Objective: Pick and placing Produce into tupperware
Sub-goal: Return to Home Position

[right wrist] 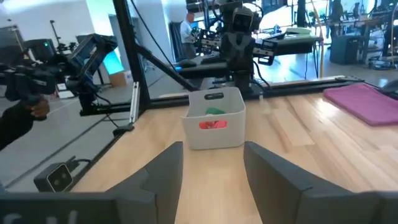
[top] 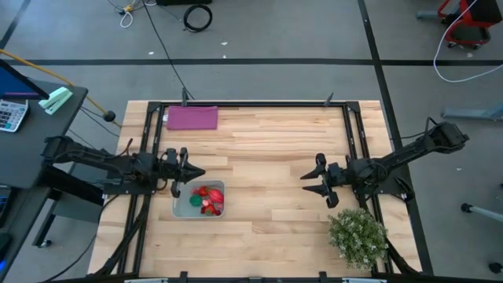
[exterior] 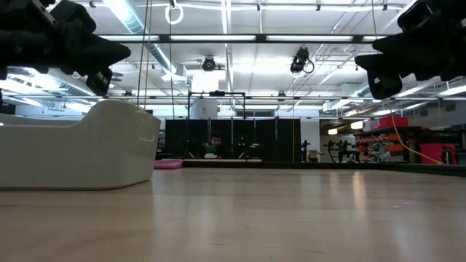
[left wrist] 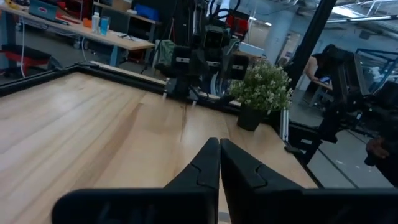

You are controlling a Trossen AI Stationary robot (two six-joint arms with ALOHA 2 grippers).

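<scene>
Produce (top: 208, 199), mostly red with one green piece, lies inside your tupperware (top: 181, 209) on the left side of the desk (top: 267, 141); your left end effector (top: 196, 173) hangs just beside its rim, on the purple mat's (top: 192, 118) side, fingers pressed together and holding nothing. Your right end effector (top: 313, 179) hangs well apart over bare wood, fingers spread and empty, near the bushy plant (top: 357, 236).
</scene>
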